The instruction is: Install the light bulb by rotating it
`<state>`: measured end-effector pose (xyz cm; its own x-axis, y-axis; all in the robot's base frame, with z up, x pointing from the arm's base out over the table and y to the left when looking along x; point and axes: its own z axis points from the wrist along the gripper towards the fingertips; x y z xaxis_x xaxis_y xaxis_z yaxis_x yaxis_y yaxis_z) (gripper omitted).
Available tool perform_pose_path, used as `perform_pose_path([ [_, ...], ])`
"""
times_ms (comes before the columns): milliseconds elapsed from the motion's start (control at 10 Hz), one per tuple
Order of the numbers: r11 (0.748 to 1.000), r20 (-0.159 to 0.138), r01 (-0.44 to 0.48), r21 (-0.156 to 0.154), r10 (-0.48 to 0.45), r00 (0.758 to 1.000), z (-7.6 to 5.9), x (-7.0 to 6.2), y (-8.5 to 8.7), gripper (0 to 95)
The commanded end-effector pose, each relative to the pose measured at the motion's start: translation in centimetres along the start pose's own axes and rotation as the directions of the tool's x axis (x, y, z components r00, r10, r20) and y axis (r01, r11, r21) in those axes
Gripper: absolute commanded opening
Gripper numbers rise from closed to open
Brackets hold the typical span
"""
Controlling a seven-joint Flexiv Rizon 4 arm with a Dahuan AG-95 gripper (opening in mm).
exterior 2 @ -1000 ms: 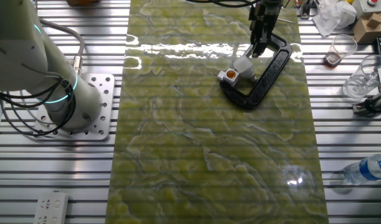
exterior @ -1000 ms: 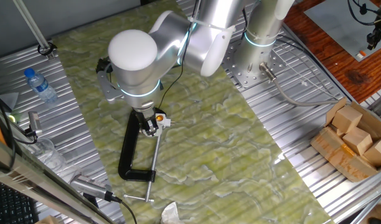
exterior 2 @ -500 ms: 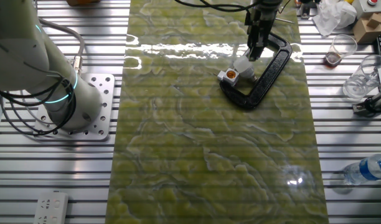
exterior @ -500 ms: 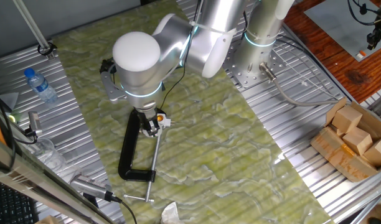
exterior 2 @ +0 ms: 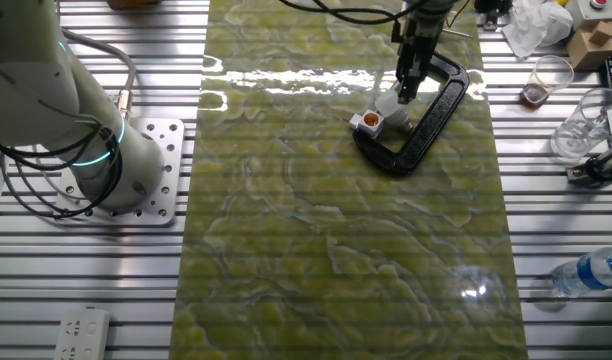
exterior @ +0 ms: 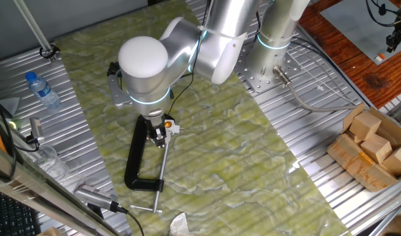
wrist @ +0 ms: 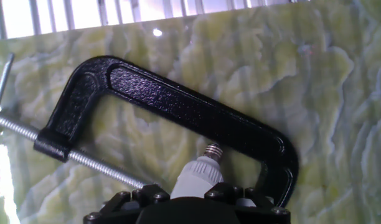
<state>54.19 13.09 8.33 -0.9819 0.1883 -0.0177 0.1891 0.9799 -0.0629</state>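
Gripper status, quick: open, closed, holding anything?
Gripper: closed on the light bulb, whose screw base points out toward the black C-clamp.

Lighting is bright and even in both fixed views, which are sharp throughout. The glossy green marbled worktop (exterior 2: 336, 250) throws a white band of glare along its far edge, plus a small glint nearer the camera. In the hand view, the background beyond the worktop is overexposed, and the black end effector (wrist: 190, 208) is slightly soft.
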Motion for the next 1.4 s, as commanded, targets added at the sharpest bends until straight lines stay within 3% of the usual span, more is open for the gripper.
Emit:
perform_pose_path([
  [100, 1.000, -0.002, -0.027, -0.004, 0.027, 1.000, 0.5, -0.1, 0.0, 57.0],
  [1400, 0.999, -0.007, -0.052, 0.001, 0.052, 0.999, 2.5, 1.4, -0.5, 57.0],
])
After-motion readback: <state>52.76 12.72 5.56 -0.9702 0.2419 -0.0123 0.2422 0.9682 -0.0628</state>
